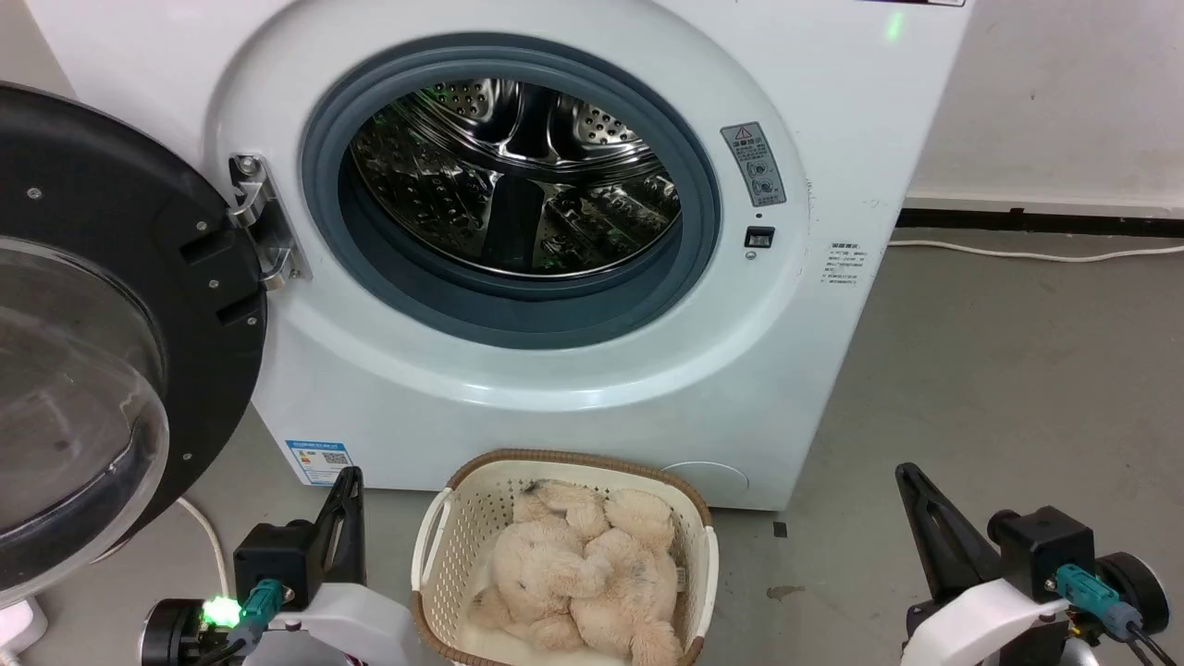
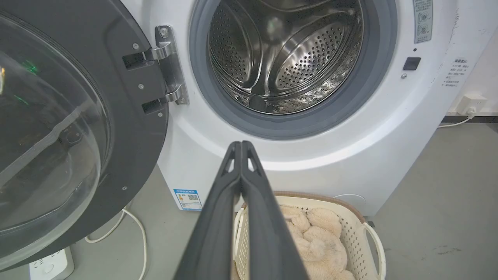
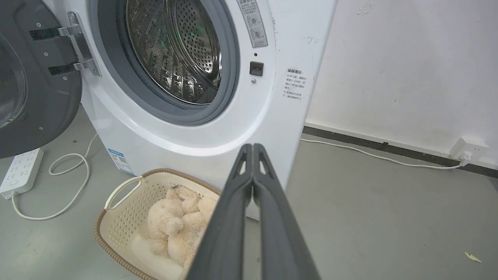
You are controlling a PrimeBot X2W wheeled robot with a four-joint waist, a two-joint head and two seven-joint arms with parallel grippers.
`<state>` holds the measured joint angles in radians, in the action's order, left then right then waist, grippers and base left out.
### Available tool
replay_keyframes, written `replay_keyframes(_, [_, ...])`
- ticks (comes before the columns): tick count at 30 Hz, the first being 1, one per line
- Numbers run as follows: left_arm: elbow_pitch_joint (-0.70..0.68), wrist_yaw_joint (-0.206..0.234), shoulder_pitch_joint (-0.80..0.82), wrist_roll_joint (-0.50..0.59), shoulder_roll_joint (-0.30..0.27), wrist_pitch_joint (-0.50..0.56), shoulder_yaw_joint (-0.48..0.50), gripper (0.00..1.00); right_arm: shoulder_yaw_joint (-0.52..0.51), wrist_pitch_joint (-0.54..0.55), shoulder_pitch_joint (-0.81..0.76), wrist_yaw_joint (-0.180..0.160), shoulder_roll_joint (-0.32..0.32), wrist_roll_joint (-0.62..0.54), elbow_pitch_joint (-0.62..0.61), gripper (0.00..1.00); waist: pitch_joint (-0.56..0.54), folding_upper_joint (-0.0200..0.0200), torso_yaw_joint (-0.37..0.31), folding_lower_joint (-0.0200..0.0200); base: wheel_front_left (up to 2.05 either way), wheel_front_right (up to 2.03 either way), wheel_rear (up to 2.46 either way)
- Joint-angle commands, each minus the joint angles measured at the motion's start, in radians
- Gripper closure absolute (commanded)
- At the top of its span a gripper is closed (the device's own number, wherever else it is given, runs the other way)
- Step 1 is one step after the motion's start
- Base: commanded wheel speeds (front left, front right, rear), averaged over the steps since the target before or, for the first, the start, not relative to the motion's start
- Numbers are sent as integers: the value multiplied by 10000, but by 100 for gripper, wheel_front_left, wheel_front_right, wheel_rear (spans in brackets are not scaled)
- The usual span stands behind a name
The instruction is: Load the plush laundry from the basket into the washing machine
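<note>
Nearest, at the lower left, the left gripper (image 1: 351,476) has its two long dark fingers pressed flat together, gripping nothing. At the lower right, the right gripper (image 1: 906,472) is closed the same way and is also empty. Between them and slightly farther, a cream-white perforated plastic basket (image 1: 462,527) with a brown woven-look rim sits on the grey floor (image 1: 999,388). The fluffy cream-beige plush laundry (image 1: 583,573) lies curled in a lumpy heap inside it. Just beyond the basket stands the large white front-loading washing machine (image 1: 555,398), its grey rubber-ringed opening showing the perforated steel drum (image 1: 518,176). Its black-rimmed clear-glass round door (image 1: 92,370) is swung wide open to the left. A white power strip (image 3: 19,171) lies on the floor below the door, and a white wall (image 3: 408,58) rises at the far right.
</note>
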<state>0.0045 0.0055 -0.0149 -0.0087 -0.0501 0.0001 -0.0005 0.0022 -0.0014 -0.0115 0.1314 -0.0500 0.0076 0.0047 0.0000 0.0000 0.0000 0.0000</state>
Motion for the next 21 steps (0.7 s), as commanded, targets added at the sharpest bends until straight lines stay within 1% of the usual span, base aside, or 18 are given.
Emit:
replay_keyframes(1, [-45,-55,149,87,-1,-1,5,100,-22,14,115,-7,-2,-76,-47,100,0,0,0,0,0,0,0])
replay_keyframes(3, [-45,-55,149,87,-1,-1,5,100,-22,14,115,-7,-2,-76,-47,100,0,0,0,0,0,0,0])
replay_keyframes(4, [0,4,-4,-9,0,-4,4,0,5,-2,-4,0,0,9,0,0,0,0,0,0,0,0,0])
replay_keyframes(5, [4,4,-8,-25,0,-6,0,0,10,-4,-8,2,0,13,4,0,0,0,0,0,0,0,0])
replay_keyframes(6, [4,3,-10,-28,0,-5,-3,100,12,-5,-9,2,0,15,6,100,0,0,0,0,0,0,0])
replay_keyframes(7, [4,3,-15,-51,0,-17,-6,0,13,-18,-19,2,0,37,8,0,0,0,0,0,0,0,0])
replay_keyframes(21, [65,-21,-49,-504,0,-312,-187,0,15,-311,-199,1,0,511,13,0,88,0,-61,0,0,0,0])
